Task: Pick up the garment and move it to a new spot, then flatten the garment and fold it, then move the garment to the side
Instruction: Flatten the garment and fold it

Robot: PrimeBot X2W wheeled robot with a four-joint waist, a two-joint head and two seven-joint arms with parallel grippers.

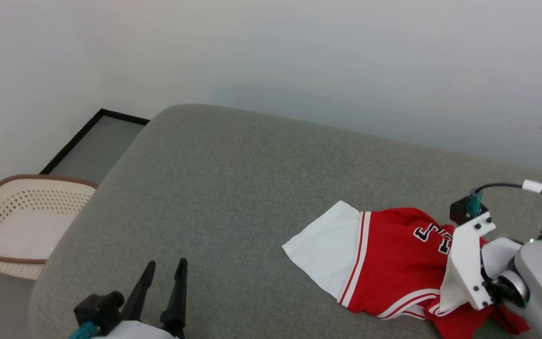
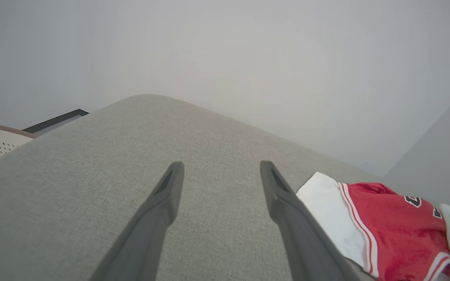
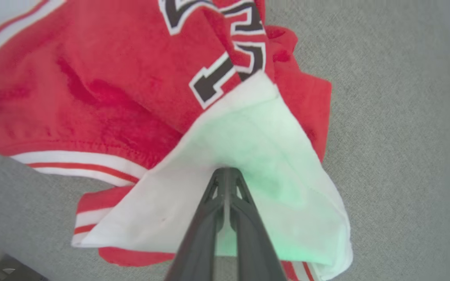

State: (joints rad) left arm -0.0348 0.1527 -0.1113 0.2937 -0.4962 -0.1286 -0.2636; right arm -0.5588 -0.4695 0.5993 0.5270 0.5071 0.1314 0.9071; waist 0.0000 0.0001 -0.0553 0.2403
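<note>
- The garment [image 1: 393, 263] is seen crumpled on the right part of the grey cushion [image 1: 233, 188], close to the near edge in the head view. It has a red body, striped red-white trim and black white-outlined lettering, which is partly creased.
- One white sleeve [image 1: 322, 245] is spread flat toward the cushion's middle.
- The second white sleeve [image 3: 256, 156] is folded over the red body at the garment's right end.
- The right gripper [image 3: 227, 171] is seen with its fingers pressed together, tips clamped on that folded sleeve. The cloth is tented up around the tips, and a green tint is cast on it.
- In the head view those fingers are hidden behind the pale wrist bracket [image 1: 464, 263], which is held over the garment's right end.
- The left gripper [image 1: 167, 263] is held over bare cushion at the lower left, well apart from the garment. Its fingers are spread wide with nothing between them.
- A cream perforated basket [image 1: 40, 181] with a brown rim is set on the floor, off the cushion's left end.
- A plain pale wall [image 1: 299, 47] is seen behind the cushion.
</note>
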